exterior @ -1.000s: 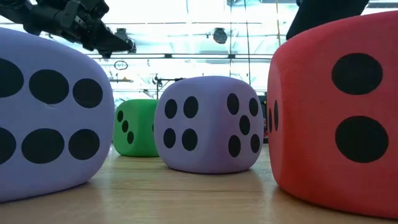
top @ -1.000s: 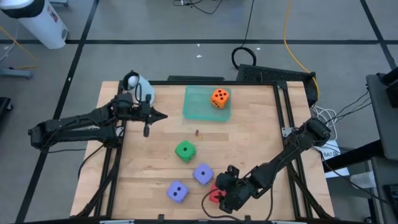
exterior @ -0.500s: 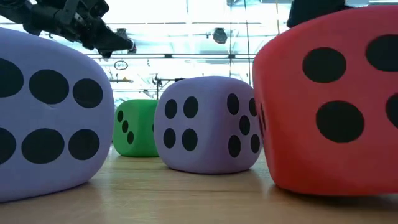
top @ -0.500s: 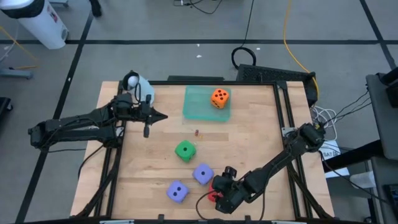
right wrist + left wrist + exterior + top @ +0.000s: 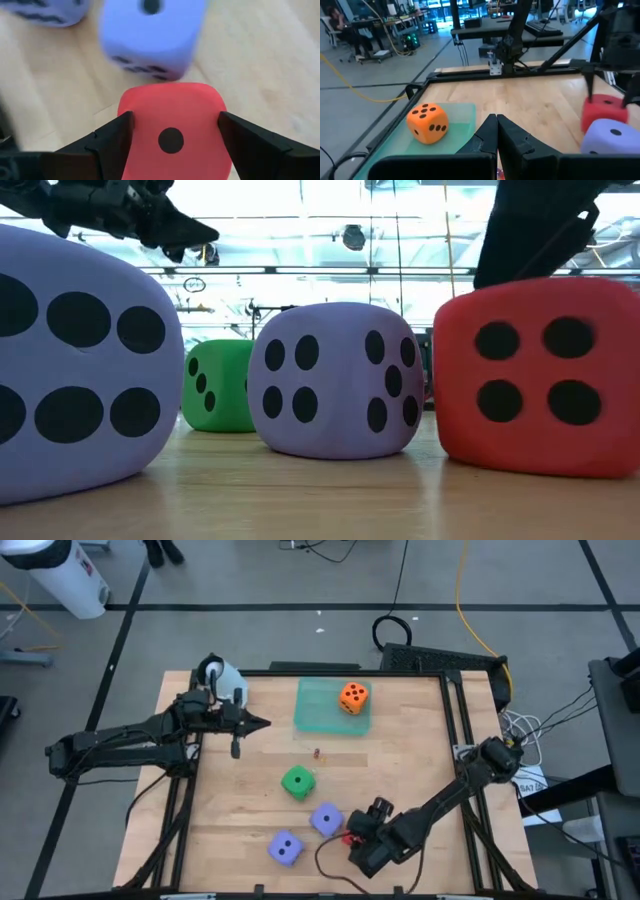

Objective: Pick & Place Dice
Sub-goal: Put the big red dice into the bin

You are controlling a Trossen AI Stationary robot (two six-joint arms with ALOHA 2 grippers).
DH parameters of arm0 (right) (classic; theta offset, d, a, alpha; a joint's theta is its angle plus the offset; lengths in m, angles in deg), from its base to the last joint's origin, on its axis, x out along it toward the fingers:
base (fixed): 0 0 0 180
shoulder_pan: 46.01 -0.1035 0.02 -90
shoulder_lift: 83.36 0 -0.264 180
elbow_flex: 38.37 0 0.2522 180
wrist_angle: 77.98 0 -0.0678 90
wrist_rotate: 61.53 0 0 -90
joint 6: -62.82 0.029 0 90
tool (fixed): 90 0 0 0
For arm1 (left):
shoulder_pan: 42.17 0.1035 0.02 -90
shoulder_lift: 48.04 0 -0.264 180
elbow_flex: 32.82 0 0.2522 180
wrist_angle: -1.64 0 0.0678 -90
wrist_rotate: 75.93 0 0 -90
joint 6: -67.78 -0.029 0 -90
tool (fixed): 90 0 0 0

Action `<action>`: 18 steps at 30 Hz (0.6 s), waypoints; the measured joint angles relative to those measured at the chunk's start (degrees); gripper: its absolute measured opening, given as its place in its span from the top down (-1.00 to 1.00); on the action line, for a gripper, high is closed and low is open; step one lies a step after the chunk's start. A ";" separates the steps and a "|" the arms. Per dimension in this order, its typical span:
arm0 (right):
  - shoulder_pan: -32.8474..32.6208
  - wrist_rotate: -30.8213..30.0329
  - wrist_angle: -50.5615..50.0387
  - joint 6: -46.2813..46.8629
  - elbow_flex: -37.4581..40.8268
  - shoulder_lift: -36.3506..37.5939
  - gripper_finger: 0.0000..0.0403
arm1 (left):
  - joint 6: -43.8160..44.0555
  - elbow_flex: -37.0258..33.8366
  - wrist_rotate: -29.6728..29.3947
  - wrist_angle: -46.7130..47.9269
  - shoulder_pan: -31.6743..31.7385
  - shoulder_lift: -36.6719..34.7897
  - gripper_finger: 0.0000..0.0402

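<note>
Right gripper [image 5: 172, 131] clamps red die [image 5: 172, 125] at near edge, beside purple die [image 5: 326, 820]; left gripper [image 5: 262, 724] pinched closed, empty, far left.

Bare bench [image 5: 420, 760] lies open between the green tray [image 5: 322, 715] and the right arm; three dice (two purple-blue [image 5: 326, 819], one green [image 5: 297, 782]) crowd the near centre.

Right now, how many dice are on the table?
5: orange die on the green tray, green die mid-table, two purple dice at the near edge, red die between the right gripper's fingers.
</note>
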 joint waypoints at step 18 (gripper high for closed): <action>0.29 1.35 5.32 -4.59 0.00 2.51 -0.44 | -0.52 0.00 0.00 4.52 -4.64 0.76 0.97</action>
